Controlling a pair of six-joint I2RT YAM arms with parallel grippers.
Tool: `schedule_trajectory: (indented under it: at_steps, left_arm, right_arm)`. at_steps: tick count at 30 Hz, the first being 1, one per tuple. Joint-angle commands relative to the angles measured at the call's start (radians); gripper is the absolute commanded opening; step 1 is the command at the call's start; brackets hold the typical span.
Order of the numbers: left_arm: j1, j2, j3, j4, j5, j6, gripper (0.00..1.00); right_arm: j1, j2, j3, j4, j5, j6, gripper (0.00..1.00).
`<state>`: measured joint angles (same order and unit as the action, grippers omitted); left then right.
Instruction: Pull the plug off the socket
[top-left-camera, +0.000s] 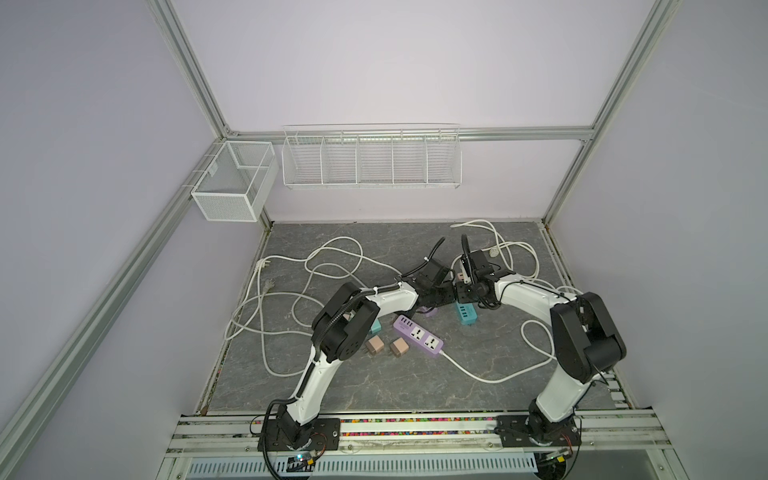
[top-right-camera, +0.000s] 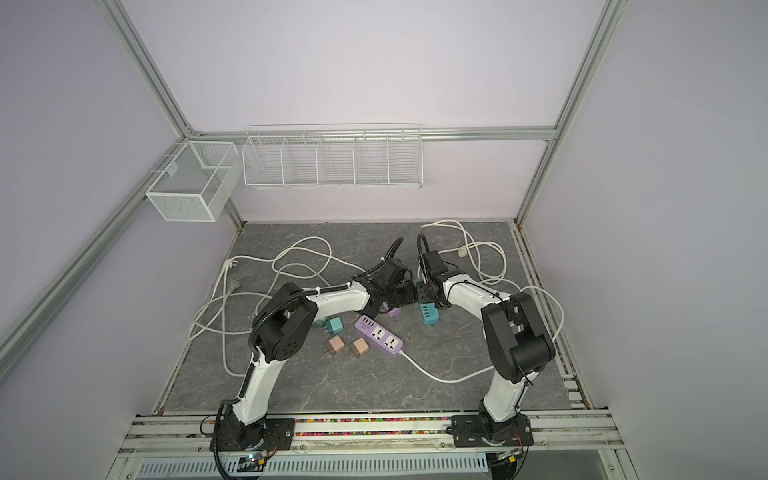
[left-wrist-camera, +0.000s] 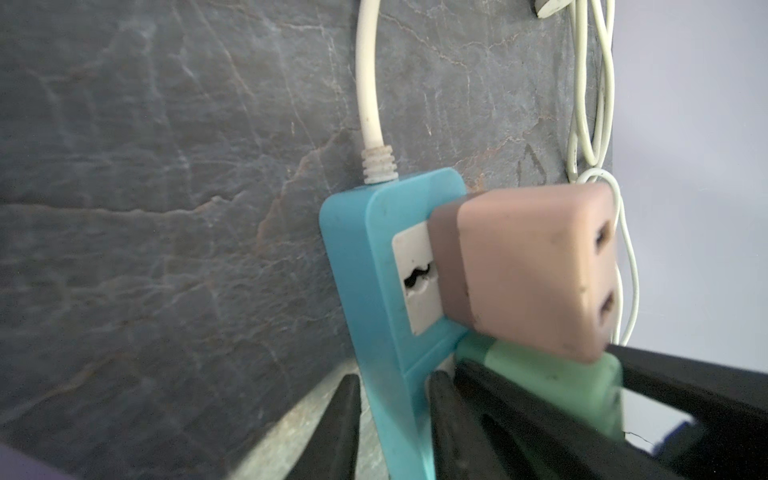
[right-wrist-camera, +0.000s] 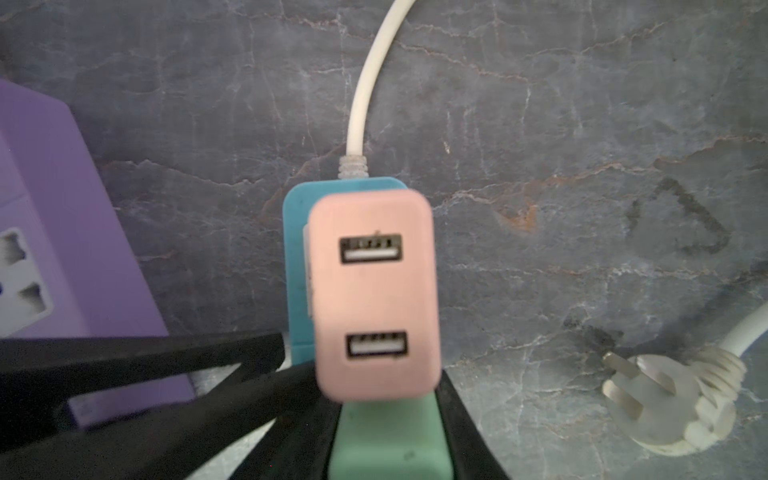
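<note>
As right arm (top-left-camera: 524, 292) bends, fingers (right-wrist-camera: 465, 428) clamp plug (right-wrist-camera: 384, 440)

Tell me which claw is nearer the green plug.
Right. The right claw is clamped on the green plug. The left claw grips the blue strip beside it.

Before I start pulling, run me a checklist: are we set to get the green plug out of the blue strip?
1. Right gripper shut on the green plug: ok.
2. Left gripper clamped across the blue power strip to brace it: ok.
3. Green plug seated in the strip, ready to pull: ok.
4. Pink adapter clear of the right fingers: cannot tell; it sits right beside the green plug and hides the fingertips.
5. Strip's white cord slack, not taut: ok.
</note>
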<state>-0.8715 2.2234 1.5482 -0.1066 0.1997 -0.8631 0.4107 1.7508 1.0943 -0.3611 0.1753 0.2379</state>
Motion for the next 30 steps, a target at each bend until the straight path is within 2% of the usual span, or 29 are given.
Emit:
schedule_trajectory:
  at_steps: [1,8,12,20,26,30]
  left_arm:
    - [-0.010,0.011,-0.042,-0.088,-0.026,-0.002,0.29]
    - [-0.022,0.016,-0.042,-0.078,-0.015,-0.018,0.29]
    - [-0.025,0.032,0.000,-0.190,-0.078,0.013,0.29]
    - [-0.027,0.044,-0.024,-0.210,-0.117,0.025,0.29]
    - [-0.026,0.045,-0.029,-0.137,-0.057,0.013,0.29]
    - [-0.027,0.034,-0.004,-0.088,-0.027,-0.003,0.30]
  right_arm:
    - [0.006,-0.003,0.004,-0.019,0.004,-0.009,0.28]
    - [0.015,-0.022,0.001,-0.024,0.012,0.001,0.24]
    - [0.017,-0.048,-0.016,-0.014,0.069,-0.006,0.23]
    - [0.052,-0.070,-0.010,-0.015,0.068,-0.023,0.22]
    - [0.049,-0.061,-0.025,0.007,0.078,-0.009,0.20]
    - [0.041,-0.045,-0.033,0.018,0.037,0.013,0.19]
